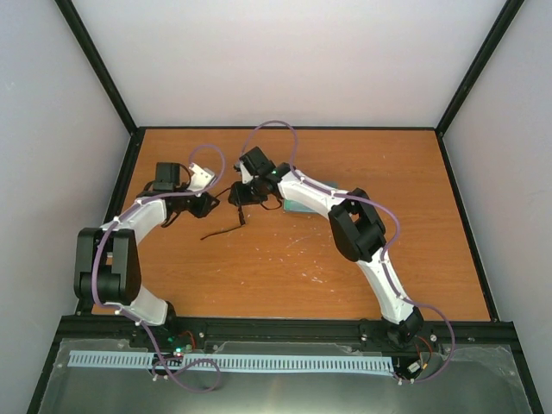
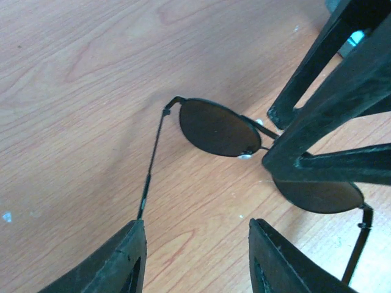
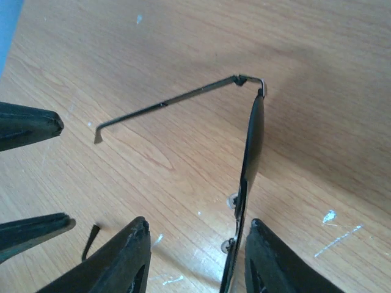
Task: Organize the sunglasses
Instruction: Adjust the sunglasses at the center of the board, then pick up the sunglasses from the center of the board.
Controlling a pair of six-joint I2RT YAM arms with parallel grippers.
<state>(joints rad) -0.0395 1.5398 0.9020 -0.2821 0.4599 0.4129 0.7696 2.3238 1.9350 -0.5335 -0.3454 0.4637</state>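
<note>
I count one pair of sunglasses point(image 2: 214, 128), two dark lenses, two thin temple arms, and two claws of mine over one wooden desk point(image 1: 388, 259). One pale blue-green thing point(image 1: 300, 207) lies mostly hidden under my right arm, and I cannot tell what it is.

The sunglasses sit between my two claws, toward the far left part of the desk, with both temple arms unfolded. I cannot tell whether the frame rests on the wood or hangs just above it.

My left claw point(image 2: 197, 223) has its fingers apart with nothing between them. One temple arm runs back toward its left finger and ends just beside the tip.

My right claw point(image 3: 197, 224) also has its fingers apart. The frame stands edge-on in the gap, close beside one finger and well clear of the other, so it straddles the frame without clamping it.
</note>
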